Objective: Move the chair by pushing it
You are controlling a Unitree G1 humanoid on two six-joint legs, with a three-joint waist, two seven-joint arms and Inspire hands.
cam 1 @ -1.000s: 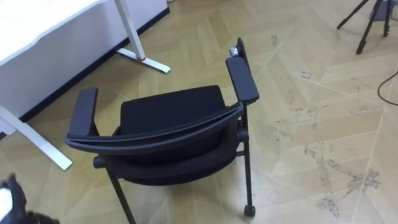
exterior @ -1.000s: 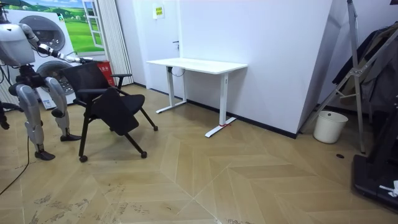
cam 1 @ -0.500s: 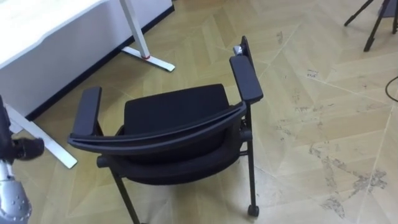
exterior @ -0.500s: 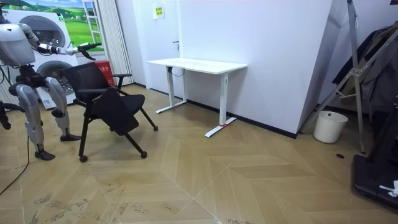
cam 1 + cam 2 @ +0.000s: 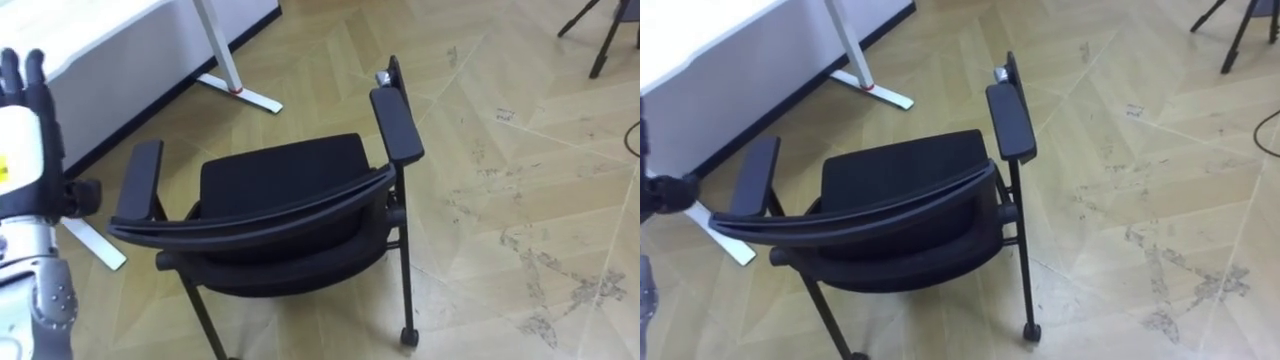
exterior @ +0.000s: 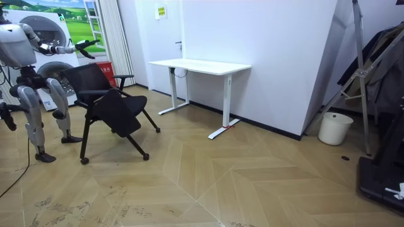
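Note:
A black chair (image 5: 280, 175) with two armrests and castors stands on the wooden floor, its curved backrest (image 5: 250, 215) nearest me and its seat facing the white desk (image 5: 100, 40). My left hand (image 5: 25, 120) is raised at the left edge, fingers straight and pointing up, apart from the chair's left armrest (image 5: 138, 180). In the room view I stand behind the chair (image 6: 104, 101) with the left arm stretched forward, its hand (image 6: 85, 44) above the chair. My right hand (image 6: 6, 116) hangs low at the room view's left edge.
The desk's white foot (image 5: 240, 95) lies just ahead of the chair. Tripod legs (image 5: 600, 40) stand at the far right. The room view has a washing machine (image 6: 44, 31) behind me and a white bin (image 6: 334, 128) by the wall.
My left hand has risen from the lower left corner to the height of the chair's left armrest, fingers straightened upward. The chair has not moved.

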